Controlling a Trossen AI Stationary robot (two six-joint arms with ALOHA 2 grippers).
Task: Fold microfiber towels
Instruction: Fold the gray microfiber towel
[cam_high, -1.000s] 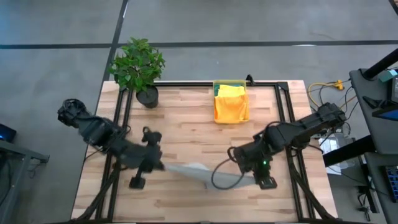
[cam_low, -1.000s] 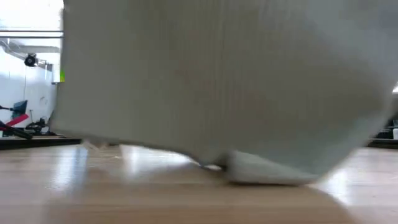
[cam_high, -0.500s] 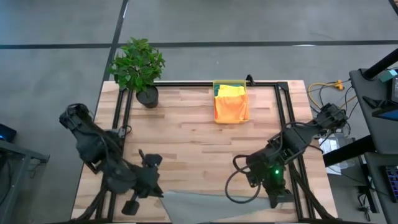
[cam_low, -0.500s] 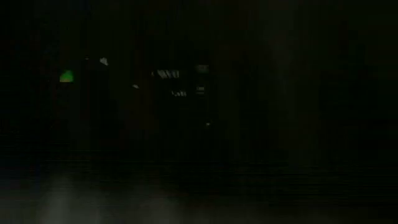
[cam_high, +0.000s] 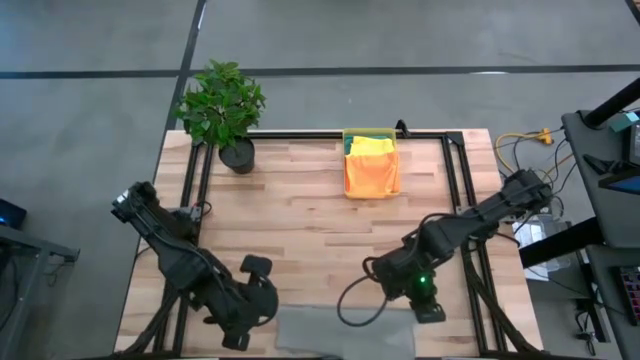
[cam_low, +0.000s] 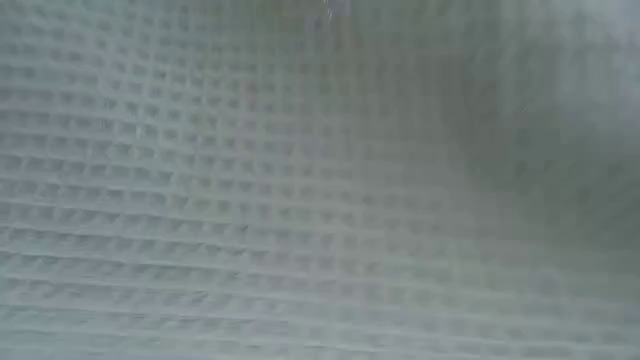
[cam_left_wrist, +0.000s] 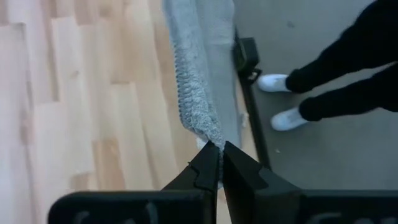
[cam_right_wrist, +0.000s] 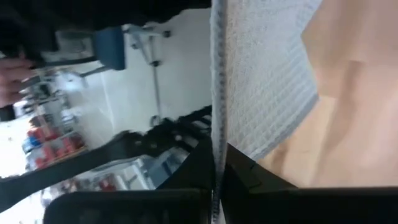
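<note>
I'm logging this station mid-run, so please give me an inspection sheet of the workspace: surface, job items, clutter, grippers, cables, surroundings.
Surface: light wooden slat table with a black metal frame.
Job's things: light grey waffle-weave microfiber towel stretched at the table's near edge, filling the low view; folded orange and yellow towels at the far edge, a teal edge showing beside them.
Clutter: potted green plant at the far left corner.
Grippers: left gripper shut on the grey towel's corner; right gripper shut on its other corner.
Cables: black cable looping under the right arm; yellow and white cables off the table's right.
Surroundings: grey concrete floor; a person's dark-trousered legs and white shoes beside the table.
</note>
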